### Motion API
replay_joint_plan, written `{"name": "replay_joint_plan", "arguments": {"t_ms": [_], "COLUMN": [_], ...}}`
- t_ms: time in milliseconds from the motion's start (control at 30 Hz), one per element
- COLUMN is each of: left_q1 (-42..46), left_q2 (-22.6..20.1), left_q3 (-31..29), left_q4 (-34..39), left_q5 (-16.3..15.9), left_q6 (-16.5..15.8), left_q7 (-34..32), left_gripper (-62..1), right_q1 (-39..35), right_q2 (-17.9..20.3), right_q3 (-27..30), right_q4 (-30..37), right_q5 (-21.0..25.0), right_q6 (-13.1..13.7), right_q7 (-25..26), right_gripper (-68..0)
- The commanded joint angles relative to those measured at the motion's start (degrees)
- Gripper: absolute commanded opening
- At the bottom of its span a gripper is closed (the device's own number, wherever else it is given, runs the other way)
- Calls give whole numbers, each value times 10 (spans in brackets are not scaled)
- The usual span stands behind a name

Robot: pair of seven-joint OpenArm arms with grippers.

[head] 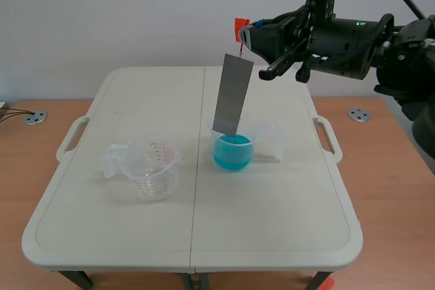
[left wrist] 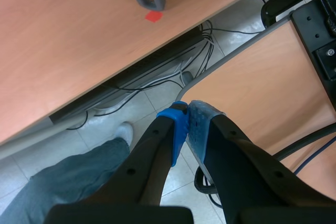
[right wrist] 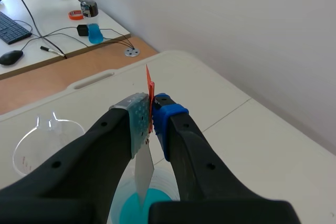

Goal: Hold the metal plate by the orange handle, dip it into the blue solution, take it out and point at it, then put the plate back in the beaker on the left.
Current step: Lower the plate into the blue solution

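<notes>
The right pincer (head: 249, 32) is clamped on the orange handle (head: 240, 30), high above the tabletop (head: 272, 222). The plate (head: 232, 95) hangs tilted from the handle, with its lower edge at the mouth of the blue beaker (head: 233, 151). The empty beaker (head: 155, 168) stands left of the blue one. The left pincer (left wrist: 187, 109) is closed on nothing.

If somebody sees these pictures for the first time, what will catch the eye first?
The grey metal plate hangs from the right gripper, which pinches its orange handle, over the beaker of blue solution. An empty clear beaker stands apart on the left half of the table.
</notes>
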Motion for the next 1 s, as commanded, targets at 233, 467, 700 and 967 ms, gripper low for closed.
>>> {"name": "replay_joint_plan", "arguments": {"t_ms": [233,467,700,967], "left_q1": [0,0,0,0], "left_q2": [-2,-2,-2,-2], "left_q3": [1,1,1,1], "left_q4": [5,5,5,5], "left_q5": [-1,-1,-1,-1], "left_q6": [-1,-1,-1,-1], "left_q7": [-5,-6,-6,-5], "left_gripper": [-597,-597,-597,-597], "right_q1": [15,15,15,15], "right_q2": [-18,-29,-37,-40], "right_q3": [3,3,3,3], "right_q4": [-46,-88,-129,-151], "right_q5": [-39,-59,-96,-122], "right_q6": [4,4,4,4], "right_q7": [59,86,115,128], "right_gripper": [-662,-662,-662,-662]}}
